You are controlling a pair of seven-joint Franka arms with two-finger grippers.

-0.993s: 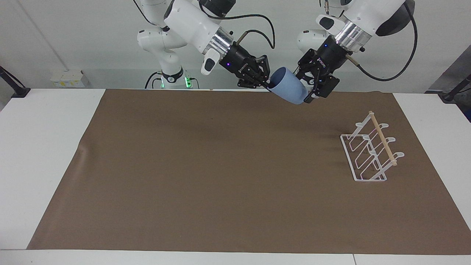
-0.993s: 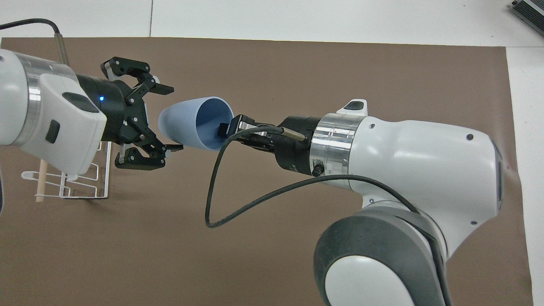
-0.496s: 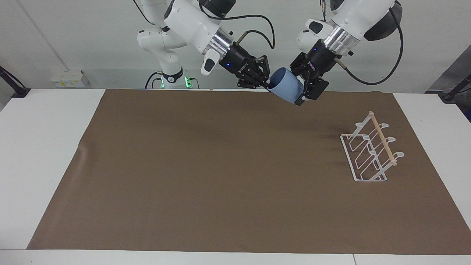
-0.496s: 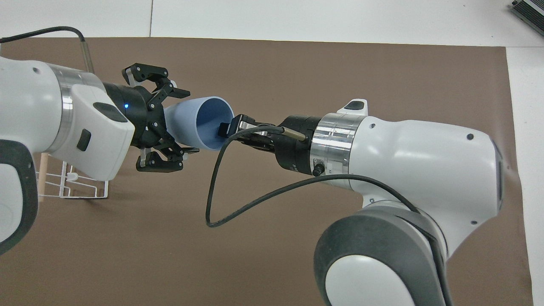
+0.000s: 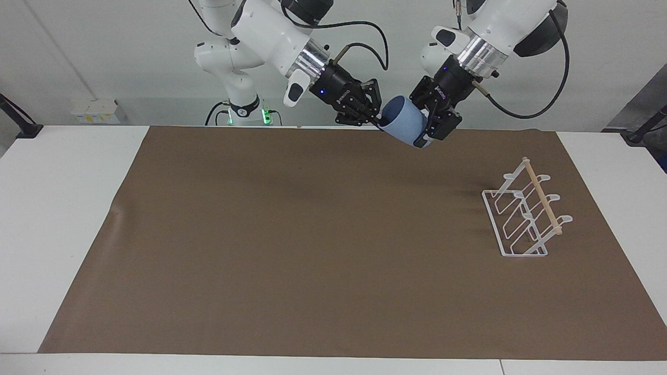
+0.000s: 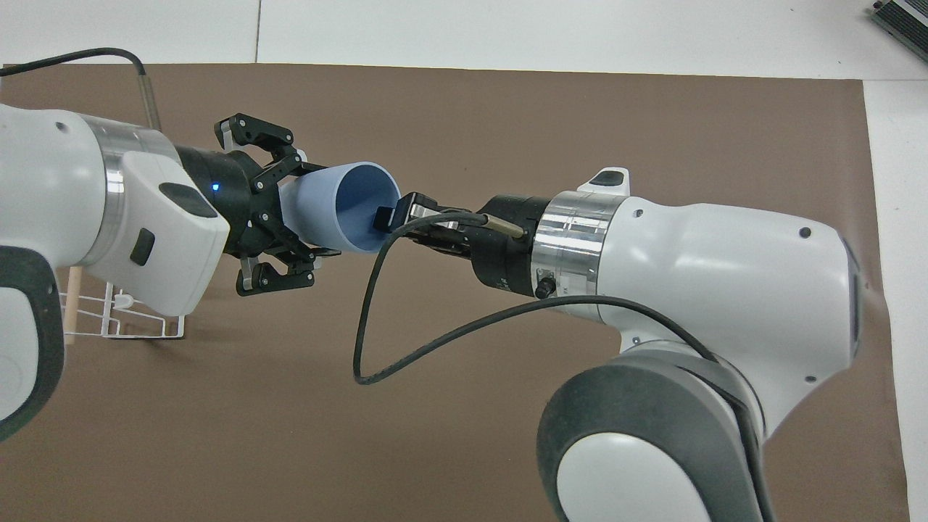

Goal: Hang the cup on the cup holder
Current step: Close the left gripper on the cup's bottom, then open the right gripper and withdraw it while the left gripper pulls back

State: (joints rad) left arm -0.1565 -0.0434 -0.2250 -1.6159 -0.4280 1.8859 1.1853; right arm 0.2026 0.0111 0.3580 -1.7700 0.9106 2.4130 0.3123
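Facing view shows both arms meeting high in the upper middle of the frame, above the edge of the brown mat that covers the white tabletop. Between them hangs the cup, light blue and tilted, its mouth turned toward the right arm and its narrow base toward the left arm. The right pincer is closed on the cup's rim, one fingertip inside the mouth, as the overhead view makes plain near the middle of its frame. The left pincer is still closing around the cup's tapered base end, its black fingers not yet pressed against the outer wall. The cup holder, white wire with a wooden dowel across its top, stands on the mat at the right of the facing view, well apart from the cup and carrying nothing.
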